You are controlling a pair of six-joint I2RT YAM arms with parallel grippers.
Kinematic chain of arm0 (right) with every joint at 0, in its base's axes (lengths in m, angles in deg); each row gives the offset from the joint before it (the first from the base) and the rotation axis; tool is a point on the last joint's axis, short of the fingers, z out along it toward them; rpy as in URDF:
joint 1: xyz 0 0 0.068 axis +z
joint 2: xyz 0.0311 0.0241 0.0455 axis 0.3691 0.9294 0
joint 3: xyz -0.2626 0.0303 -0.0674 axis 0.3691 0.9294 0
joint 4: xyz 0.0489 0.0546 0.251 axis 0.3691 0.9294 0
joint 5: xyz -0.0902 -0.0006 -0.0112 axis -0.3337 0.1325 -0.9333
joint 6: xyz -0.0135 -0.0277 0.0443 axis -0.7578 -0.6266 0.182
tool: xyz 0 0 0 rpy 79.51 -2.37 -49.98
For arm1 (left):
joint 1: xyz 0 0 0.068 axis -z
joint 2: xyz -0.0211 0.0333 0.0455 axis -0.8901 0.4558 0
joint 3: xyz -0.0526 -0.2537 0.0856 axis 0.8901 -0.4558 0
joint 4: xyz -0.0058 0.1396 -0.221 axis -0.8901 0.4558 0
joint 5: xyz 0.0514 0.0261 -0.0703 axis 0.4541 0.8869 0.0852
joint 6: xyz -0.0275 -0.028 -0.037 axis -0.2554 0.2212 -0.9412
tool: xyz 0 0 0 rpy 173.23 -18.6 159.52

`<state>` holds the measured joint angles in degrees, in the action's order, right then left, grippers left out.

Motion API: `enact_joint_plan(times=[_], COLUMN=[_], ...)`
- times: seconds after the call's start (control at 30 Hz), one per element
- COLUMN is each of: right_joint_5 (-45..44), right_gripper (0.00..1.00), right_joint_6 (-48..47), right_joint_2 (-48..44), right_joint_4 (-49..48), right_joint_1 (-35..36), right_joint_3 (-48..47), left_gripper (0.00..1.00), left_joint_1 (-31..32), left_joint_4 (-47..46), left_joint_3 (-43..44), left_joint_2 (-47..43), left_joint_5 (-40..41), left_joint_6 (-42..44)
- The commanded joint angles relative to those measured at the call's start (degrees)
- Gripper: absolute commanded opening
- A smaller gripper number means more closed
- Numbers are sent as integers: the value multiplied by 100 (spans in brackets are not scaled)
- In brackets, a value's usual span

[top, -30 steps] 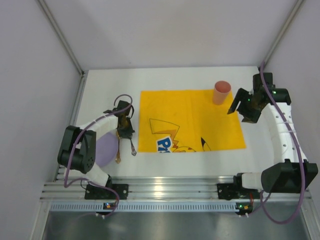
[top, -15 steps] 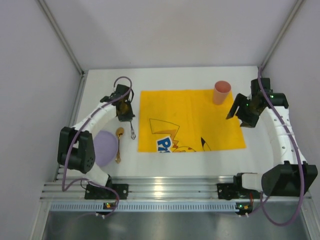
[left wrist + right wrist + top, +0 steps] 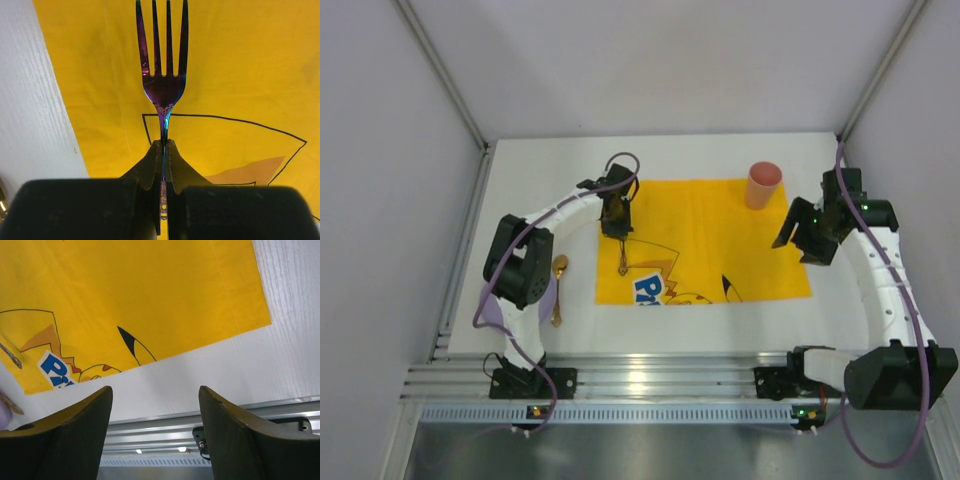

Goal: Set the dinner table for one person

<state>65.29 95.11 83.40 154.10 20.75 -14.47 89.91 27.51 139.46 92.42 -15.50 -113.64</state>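
The dinner table (image 3: 535, 170) is a white tabletop with silver rails. A yellow cartoon-print cloth (image 3: 710, 235) lies across its middle. My left gripper (image 3: 617, 228) is shut on the handle of an iridescent fork (image 3: 622, 262) and holds it over the cloth's left part. In the left wrist view the fork (image 3: 163, 75) sticks out from the shut gripper (image 3: 164, 150), tines forward over the cloth (image 3: 240, 60). My right gripper (image 3: 798, 238) is open and empty above the cloth's right edge. Its fingers (image 3: 70, 432) frame white table (image 3: 200, 375).
A pink cup (image 3: 764, 184) stands upright on the cloth's far right corner. A gold spoon (image 3: 558, 288) lies on the table left of the cloth. A lilac plate (image 3: 490, 318) is mostly hidden under the left arm. Aluminium rails (image 3: 650, 375) run along the near edge.
My left gripper has carried the fork right, from beside the plate and spoon to over the cloth's left part. The right gripper has drifted slightly nearer and stays open.
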Motion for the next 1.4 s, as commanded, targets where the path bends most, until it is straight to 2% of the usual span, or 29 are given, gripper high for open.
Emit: enact_joint_plan(times=[0.0, 0.13, 0.17, 0.2, 0.23, 0.3, 0.37, 0.43, 0.57, 0.7, 0.87, 1.13, 1.37], right_joint_5=[24, 33, 41, 41, 41, 33, 33, 24, 24, 24, 50, 68, 15], right_gripper=[70, 77, 78, 79, 79, 79, 79, 80, 79, 79, 79, 79, 79], right_joint_6=[-82, -117, -126, -135, -135, -161, -161, -170, -170, -179, -187, -179, -196], right_joint_2=[-208, -253, -253, -235, -226, -182, -156, -112, -112, -138, -130, 90, 178], right_joint_4=[-199, -199, -199, -199, -199, -199, -208, -217, -217, -234, -296, -349, -349], right_joint_1=[47, 231, 249, 258, 293, 328, 354, 381, 407, 416, 460, 609, 723], right_joint_3=[65, 74, 74, 56, 39, 4, -14, -32, -76, -6, 109, 13, -58], left_gripper=[0, 0, 4, 9, 28, 49, 64, 71, 70, 67, 63, 61, 54], left_joint_1=[22, 22, 22, 22, 22, 31, 22, 22, -162, -732, -1225, -1534, -1578], left_joint_4=[28, -16, -16, -16, -16, 1, 62, 317, 581, 590, 784, 608, 678], left_joint_3=[226, 59, 50, 41, 50, 102, 216, 357, 16, -1177, -2032, -2920, -2930], left_joint_2=[11, 134, 170, 170, 170, 74, -101, -234, -899, -1753, -2632, -2757, -2625], left_joint_5=[152, 214, 214, 205, 196, 135, 178, 467, 847, 969, 1277, 1234, 1506], left_joint_6=[47, 30, 13, -31, -49, -58, -5, 47, 153, 92, 126, 21, -84])
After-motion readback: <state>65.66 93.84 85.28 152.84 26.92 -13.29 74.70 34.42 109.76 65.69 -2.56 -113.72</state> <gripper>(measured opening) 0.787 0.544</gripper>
